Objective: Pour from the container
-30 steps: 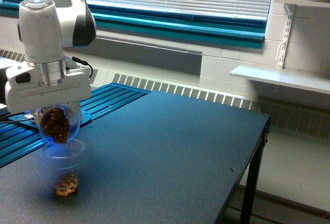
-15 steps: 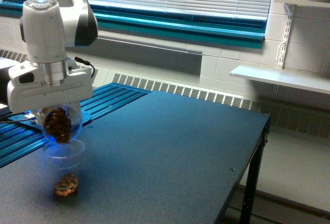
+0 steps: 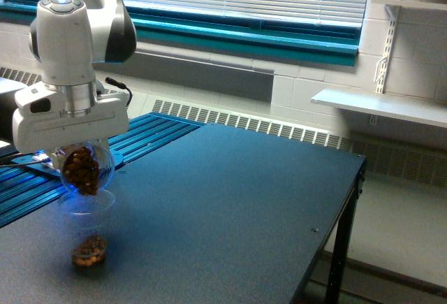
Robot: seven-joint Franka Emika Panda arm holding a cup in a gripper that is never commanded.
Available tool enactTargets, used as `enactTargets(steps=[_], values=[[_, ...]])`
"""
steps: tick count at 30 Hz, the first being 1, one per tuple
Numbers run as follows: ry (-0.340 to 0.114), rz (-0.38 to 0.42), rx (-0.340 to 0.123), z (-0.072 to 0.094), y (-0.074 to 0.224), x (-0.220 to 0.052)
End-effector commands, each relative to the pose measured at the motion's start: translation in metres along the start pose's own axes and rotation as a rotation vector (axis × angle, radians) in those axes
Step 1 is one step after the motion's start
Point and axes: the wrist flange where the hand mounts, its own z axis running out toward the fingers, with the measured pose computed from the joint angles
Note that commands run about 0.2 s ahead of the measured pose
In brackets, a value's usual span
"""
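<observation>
My gripper (image 3: 82, 154) is shut on the container (image 3: 85, 170), a small clear smooth cup tipped over with its mouth down toward the viewer. Brown nut-like pieces fill its lower part. Its mouth hangs just over the rim of a tapered clear cup (image 3: 88, 230) that stands upright on the dark table (image 3: 230, 206) at the exterior view's lower left. A shallow layer of the same brown pieces lies in the bottom of that standing cup. The fingers are mostly hidden behind the white gripper body.
A blue ribbed rack (image 3: 150, 133) lies behind the arm on the exterior view's left. The table's edge (image 3: 335, 227) drops off on the exterior view's right. White wall shelves (image 3: 380, 105) and a window with blinds stand behind.
The arm and the tilted container have drifted slightly toward the exterior view's right and a bit upward. The standing cup has not moved.
</observation>
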Motion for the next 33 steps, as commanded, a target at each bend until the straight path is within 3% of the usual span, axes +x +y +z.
enactTargets(steps=[1, 17, 33], values=[[0.0, -0.024, -0.008, -0.0021, -0.0065, 0.0031], [-0.014, -0.043, -0.024, 0.0021, -0.011, 0.0002], [-0.003, -0.037, -0.026, -0.0061, -0.0095, 0.008]])
